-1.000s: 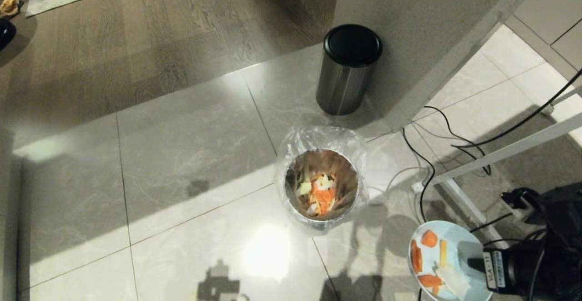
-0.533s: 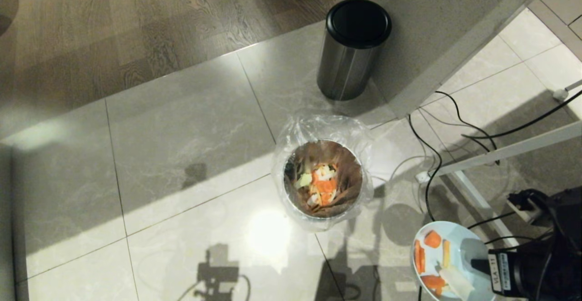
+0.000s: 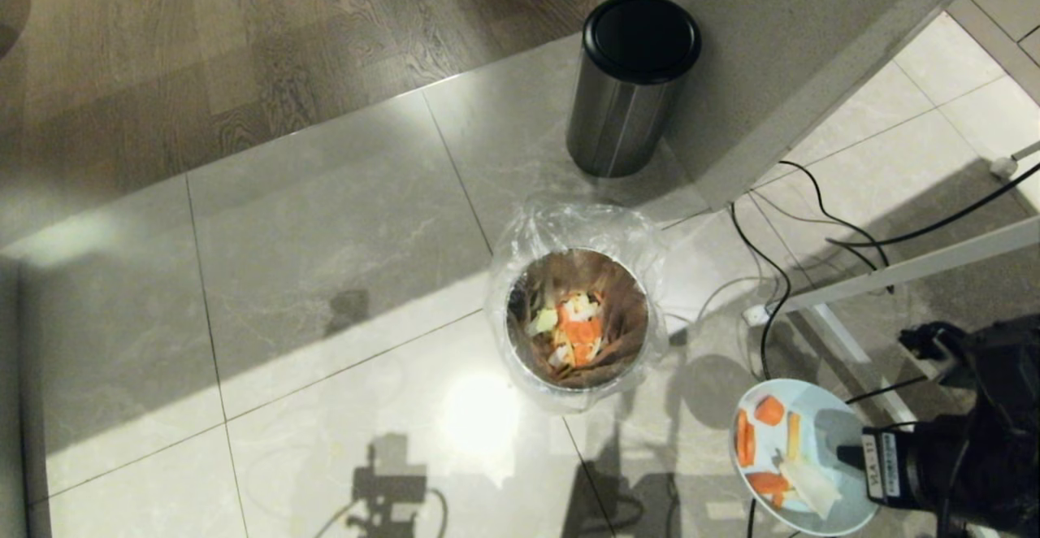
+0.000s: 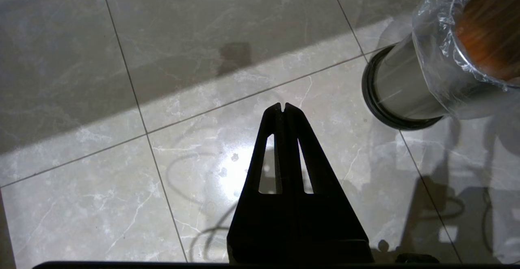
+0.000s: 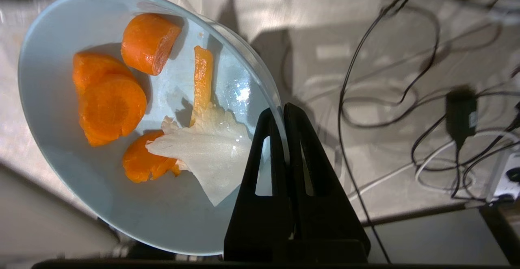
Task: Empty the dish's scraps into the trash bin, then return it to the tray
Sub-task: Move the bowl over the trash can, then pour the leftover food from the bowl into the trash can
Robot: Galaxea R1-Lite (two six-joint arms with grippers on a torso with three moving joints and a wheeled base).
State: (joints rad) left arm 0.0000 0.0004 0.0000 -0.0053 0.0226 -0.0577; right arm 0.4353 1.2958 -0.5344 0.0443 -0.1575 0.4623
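Currently my right gripper [image 5: 283, 112] pinches the rim of the small pale-blue round dish [image 3: 800, 457], held level beside the bag-lined metal trash bin [image 3: 578, 320], so the orange carrot scraps [image 5: 111, 106] stay in until I'm over it. Left gripper [image 4: 283, 107] closed, idle near the bin.

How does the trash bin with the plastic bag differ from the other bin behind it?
The trash bin is open, lined with a crinkly clear bag, with food scraps inside; the steel bin is closed by a black lid. The steel bin looks taller and stands against the wall, farther from the robot. Both are round, metal and upright on the tiled floor.
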